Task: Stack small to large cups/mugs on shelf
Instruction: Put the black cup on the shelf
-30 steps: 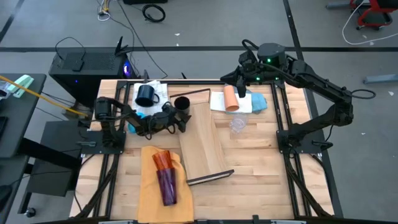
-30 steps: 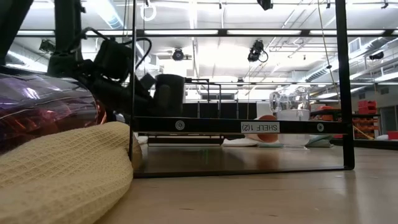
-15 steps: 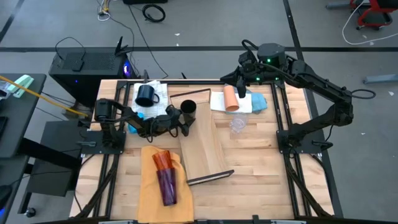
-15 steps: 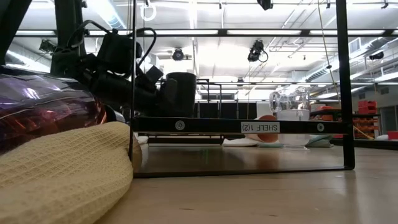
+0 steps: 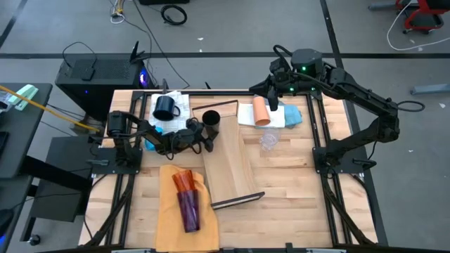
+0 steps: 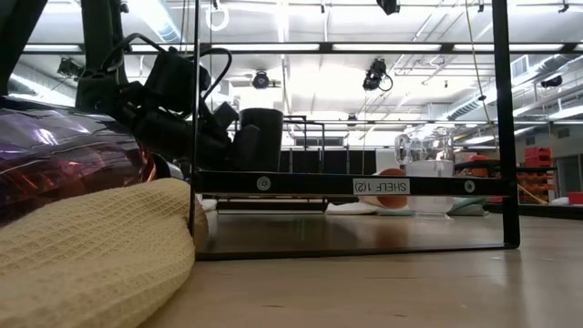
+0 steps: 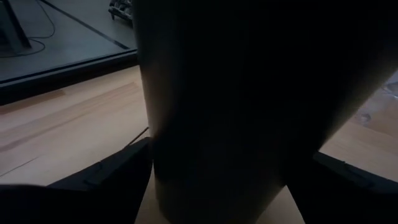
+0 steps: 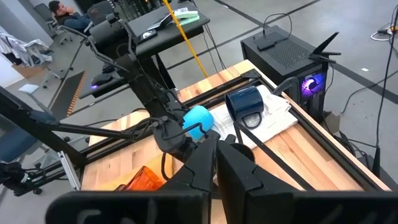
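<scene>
A black cup (image 5: 209,119) stands upright at the far end of the pale shelf (image 5: 228,165), between the fingers of my left gripper (image 5: 208,133), which is shut on it. In the left wrist view the cup (image 7: 249,93) fills the picture. A navy mug (image 5: 166,107) sits on a white cloth, with a bright blue mug (image 8: 198,119) beside it under my left arm. A peach cup (image 5: 261,110) lies on its side on another cloth. A clear cup (image 5: 268,140) stands right of the shelf. My right gripper (image 8: 216,158) is shut, high over the far right. My left gripper has the black cup's side wall (image 7: 161,162) between its two fingers (image 7: 106,177), low on the body. The fingers come almost level from the table's left. The cup is upright (image 6: 262,137). The shelf's dark bar hides its bottom, so I cannot tell whether it rests or hangs.
An orange tumbler and a purple tumbler (image 5: 187,200) lie on a mustard cloth (image 5: 169,218) at the near left. Dark frame rails run along both table sides. A black computer tower (image 5: 98,74) stands beyond the far left corner.
My left gripper has edged toward the table's right with the black cup, which has stayed upright and now stands a little farther over the shelf's far end.
</scene>
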### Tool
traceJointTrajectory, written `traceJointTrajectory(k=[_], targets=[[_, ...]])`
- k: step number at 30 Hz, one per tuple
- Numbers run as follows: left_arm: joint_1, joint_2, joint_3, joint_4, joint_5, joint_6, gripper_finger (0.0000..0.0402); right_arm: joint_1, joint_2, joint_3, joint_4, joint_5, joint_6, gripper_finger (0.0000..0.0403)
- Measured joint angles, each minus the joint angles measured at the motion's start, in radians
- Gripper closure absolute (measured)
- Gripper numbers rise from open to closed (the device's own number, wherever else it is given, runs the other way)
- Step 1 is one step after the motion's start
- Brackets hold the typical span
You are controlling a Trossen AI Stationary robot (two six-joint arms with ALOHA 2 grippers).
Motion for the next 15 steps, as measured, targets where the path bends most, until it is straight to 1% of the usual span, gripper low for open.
traceJointTrajectory(k=[4, 7, 12, 15], targets=[[0.0, 0.0, 0.0, -0.002, 0.0, 0.0, 0.0086, 0.0, 0.0, 0.0, 0.0, 0.0, 0.0, 0.0379], [0.0, -0.001, 0.0, -0.005, 0.0, 0.001, 0.0093, 0.0, 0.0, 0.0, 0.0, 0.0, 0.0, 0.0379], [0.0, -0.002, 0.001, -0.027, -0.011, -0.001, 0.0076, 0.0, 0.0, 0.0, 0.0, 0.0, 0.0, 0.0379], [-0.001, 0.0, -0.002, -0.07, -0.024, -0.006, 0.0069, 0.0, 0.0, 0.0, 0.0, 0.0, 0.0, 0.0379]])
